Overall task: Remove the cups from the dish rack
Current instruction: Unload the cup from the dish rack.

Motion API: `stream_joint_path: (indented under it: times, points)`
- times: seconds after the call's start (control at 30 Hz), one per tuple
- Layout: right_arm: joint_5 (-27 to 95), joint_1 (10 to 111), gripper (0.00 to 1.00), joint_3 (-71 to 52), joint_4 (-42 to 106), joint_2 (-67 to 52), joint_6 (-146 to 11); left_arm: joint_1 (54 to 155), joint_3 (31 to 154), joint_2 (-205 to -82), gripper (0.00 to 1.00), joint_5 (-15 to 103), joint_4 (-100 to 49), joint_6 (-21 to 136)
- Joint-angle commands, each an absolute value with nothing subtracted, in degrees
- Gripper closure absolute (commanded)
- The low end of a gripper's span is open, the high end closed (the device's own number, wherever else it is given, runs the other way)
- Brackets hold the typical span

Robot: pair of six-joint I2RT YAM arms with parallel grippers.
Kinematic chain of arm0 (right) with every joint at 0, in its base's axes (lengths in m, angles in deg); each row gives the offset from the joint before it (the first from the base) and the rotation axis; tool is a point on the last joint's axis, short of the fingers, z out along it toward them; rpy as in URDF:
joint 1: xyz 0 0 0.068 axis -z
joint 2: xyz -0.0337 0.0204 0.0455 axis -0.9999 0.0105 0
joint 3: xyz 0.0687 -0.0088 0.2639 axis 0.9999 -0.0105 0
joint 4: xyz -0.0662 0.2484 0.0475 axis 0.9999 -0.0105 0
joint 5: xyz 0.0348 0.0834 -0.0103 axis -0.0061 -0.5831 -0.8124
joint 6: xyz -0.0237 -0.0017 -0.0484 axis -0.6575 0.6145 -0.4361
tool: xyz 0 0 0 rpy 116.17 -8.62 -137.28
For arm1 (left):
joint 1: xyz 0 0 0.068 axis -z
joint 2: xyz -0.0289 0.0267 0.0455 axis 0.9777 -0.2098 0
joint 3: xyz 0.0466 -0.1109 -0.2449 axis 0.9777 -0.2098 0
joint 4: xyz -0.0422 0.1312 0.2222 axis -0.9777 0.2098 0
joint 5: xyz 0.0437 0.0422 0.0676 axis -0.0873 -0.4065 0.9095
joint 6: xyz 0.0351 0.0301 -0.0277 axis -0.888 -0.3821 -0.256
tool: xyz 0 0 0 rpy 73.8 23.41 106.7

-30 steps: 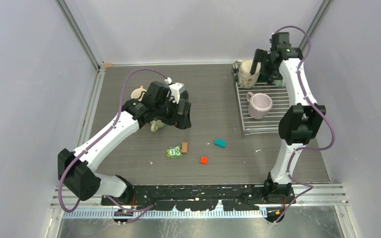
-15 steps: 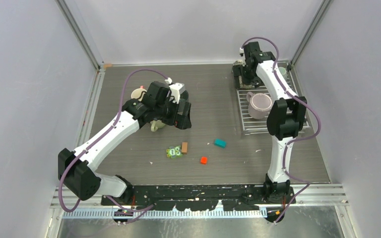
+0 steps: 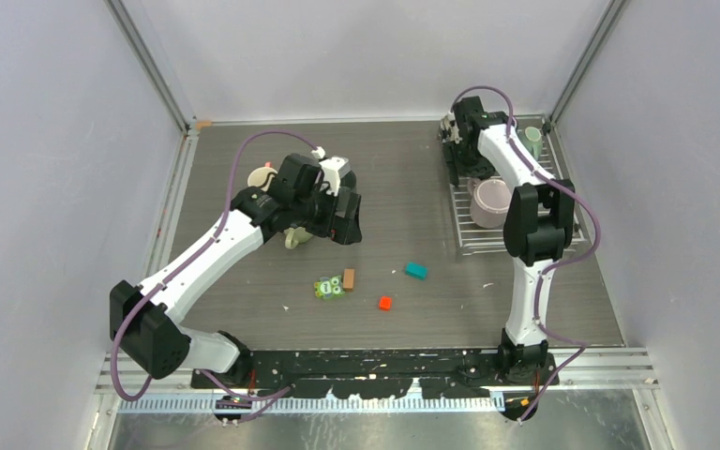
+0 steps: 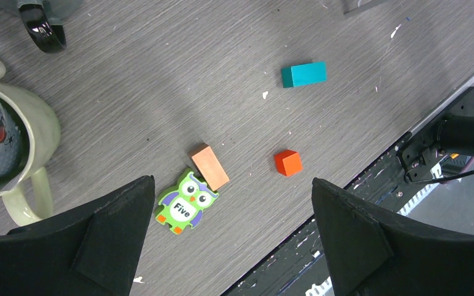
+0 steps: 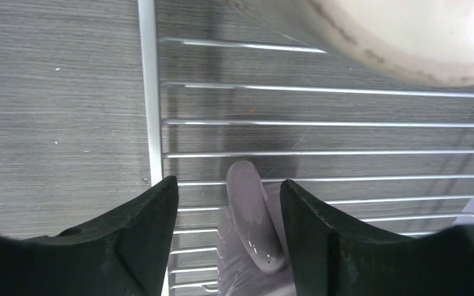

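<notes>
The dish rack (image 3: 514, 236) stands at the back right with a mauve-pink cup (image 3: 491, 202) on it, a pale green cup (image 3: 532, 141) behind, and a cream cup (image 5: 407, 37) at the rack's far left corner. My right gripper (image 3: 463, 174) (image 5: 228, 237) is low over the rack's left side. Its jaws are open on either side of the mauve cup's handle (image 5: 253, 222), with a gap showing on the left. My left gripper (image 3: 339, 217) (image 4: 233, 246) hangs open and empty above the table. Beside it stand a pale green cup (image 4: 18, 142) and a cream cup (image 3: 262, 175).
Toy pieces lie mid-table: a teal block (image 4: 303, 74), an orange cube (image 4: 287, 163), a tan block (image 4: 210, 166) and a green owl piece (image 4: 185, 202). A dark cup handle (image 4: 43, 34) shows at the left wrist view's top corner. Walls close in on both sides.
My right arm moved from the rack's back left toward its front and came down over the mauve cup's handle, its jaws narrowing. The left arm has not moved.
</notes>
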State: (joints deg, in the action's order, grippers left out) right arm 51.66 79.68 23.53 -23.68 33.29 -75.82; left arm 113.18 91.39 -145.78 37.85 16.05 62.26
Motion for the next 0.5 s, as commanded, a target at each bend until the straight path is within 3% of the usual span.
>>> stream_joint_path:
  times: [0.0,0.13,0.47]
  points:
    - [55.5,79.3,0.37,22.3,-22.7,29.7,-75.5,113.4,91.5,-145.2,0.00,36.8,14.6,62.2]
    - [58.0,79.6,0.49,22.7,-23.2,29.5,-74.7,113.4,91.4,-145.3,0.00,36.7,14.6,62.3]
    - [55.1,81.5,0.48,20.2,-22.2,25.1,-74.1,113.5,91.4,-145.4,0.00,36.3,14.5,62.4]
